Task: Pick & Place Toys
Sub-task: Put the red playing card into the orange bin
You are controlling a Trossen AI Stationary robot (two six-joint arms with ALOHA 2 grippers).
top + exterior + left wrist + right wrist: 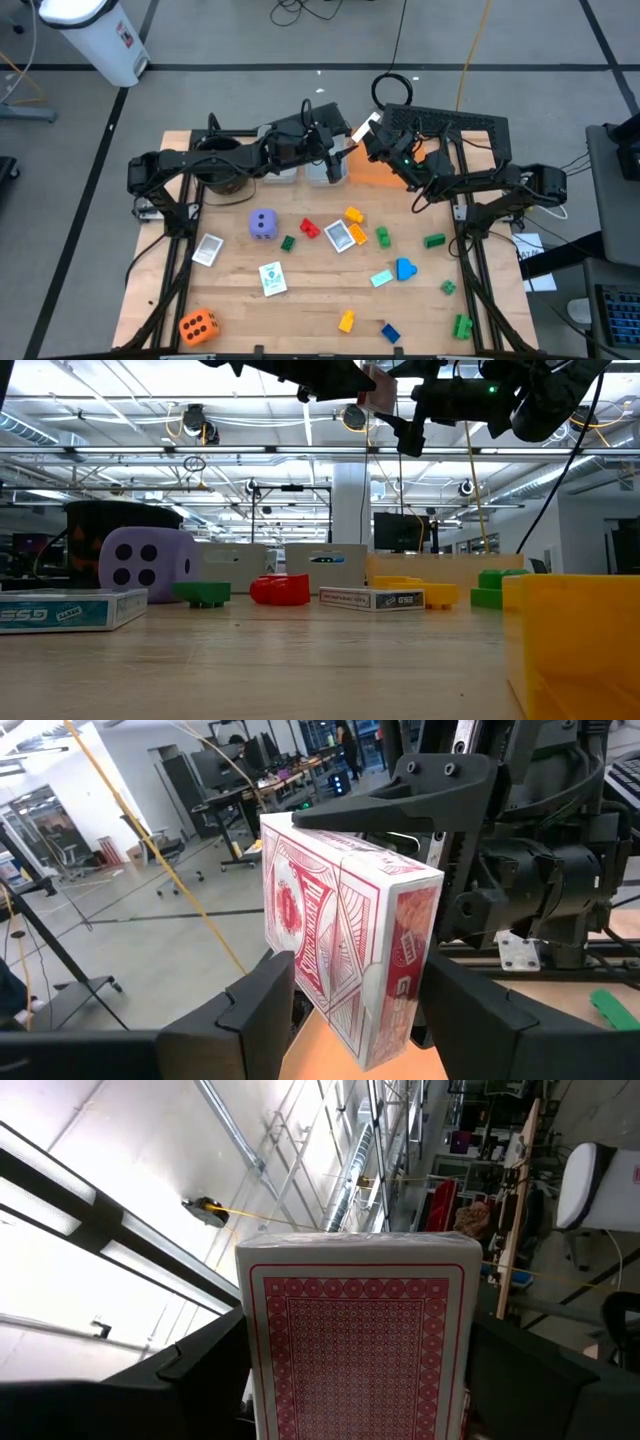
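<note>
Your left tool [340, 140] and right tool [372, 135] meet raised at upper centre of the high view, the right clamped on one red card box [345, 945], the left still open around it.

Card boxes [372, 598] on the table show "GSG" lettering in the low view.

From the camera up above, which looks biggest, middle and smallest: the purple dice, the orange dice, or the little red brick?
Largest to smallest in the high view:
1. Orange dice: it looks the biggest.
2. Purple dice: in the middle.
3. Red brick: clearly the smallest.
</note>
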